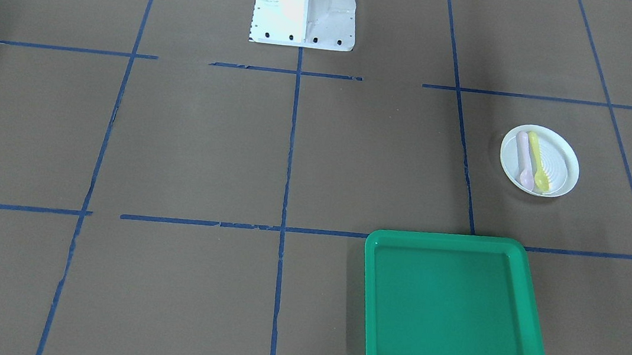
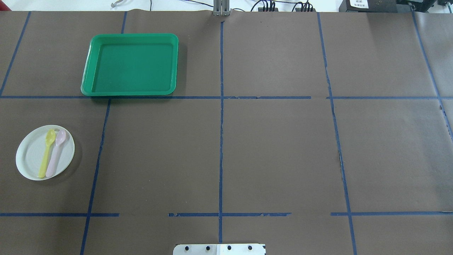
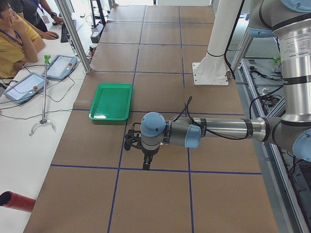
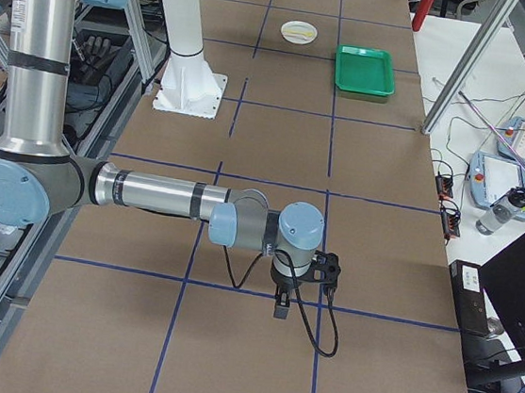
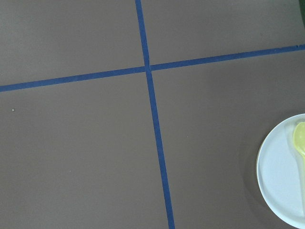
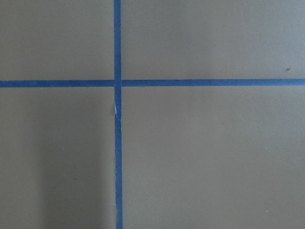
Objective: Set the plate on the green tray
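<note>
- The plate [image 2: 30, 156] lies on the desk [image 2: 276, 152] at the overhead view's lower left, carrying a yellow spoon [image 2: 46, 156] and a pink spoon [image 2: 55, 154] side by side.
- The green tray [image 2: 131, 63] sits upper left, well apart from the plate.
- The left gripper [image 3: 146, 162] hangs above the desk, mid-frame in the left side view; I cannot tell whether it is open or closed.
- The right gripper [image 4: 280, 308] hangs likewise in the right side view; again I cannot tell.

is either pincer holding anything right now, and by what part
Nothing is held. The plate lies on the table; the left pincer and right pincer look empty.
</note>
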Action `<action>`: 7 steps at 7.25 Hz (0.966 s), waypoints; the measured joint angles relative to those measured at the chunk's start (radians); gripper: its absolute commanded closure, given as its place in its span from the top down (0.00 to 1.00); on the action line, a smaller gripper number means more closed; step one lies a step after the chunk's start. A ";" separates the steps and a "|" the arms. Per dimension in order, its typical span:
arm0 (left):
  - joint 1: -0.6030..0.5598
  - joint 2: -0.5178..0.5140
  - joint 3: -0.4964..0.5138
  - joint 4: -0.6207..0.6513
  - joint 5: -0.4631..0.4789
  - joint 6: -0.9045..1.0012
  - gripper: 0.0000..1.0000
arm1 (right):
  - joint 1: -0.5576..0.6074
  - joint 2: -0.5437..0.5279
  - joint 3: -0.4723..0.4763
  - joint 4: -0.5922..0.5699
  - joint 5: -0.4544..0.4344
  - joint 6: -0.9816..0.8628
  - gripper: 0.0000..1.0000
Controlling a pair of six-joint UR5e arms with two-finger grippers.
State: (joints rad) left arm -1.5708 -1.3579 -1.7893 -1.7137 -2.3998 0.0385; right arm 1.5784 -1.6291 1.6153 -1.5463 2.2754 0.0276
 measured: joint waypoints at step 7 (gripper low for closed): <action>0.175 -0.022 0.062 -0.256 -0.052 -0.183 1.00 | 0.000 0.000 0.000 0.000 0.000 0.000 1.00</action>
State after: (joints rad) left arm -1.3960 -1.3795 -1.7269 -1.9697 -2.4518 -0.1442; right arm 1.5785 -1.6291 1.6153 -1.5462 2.2754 0.0276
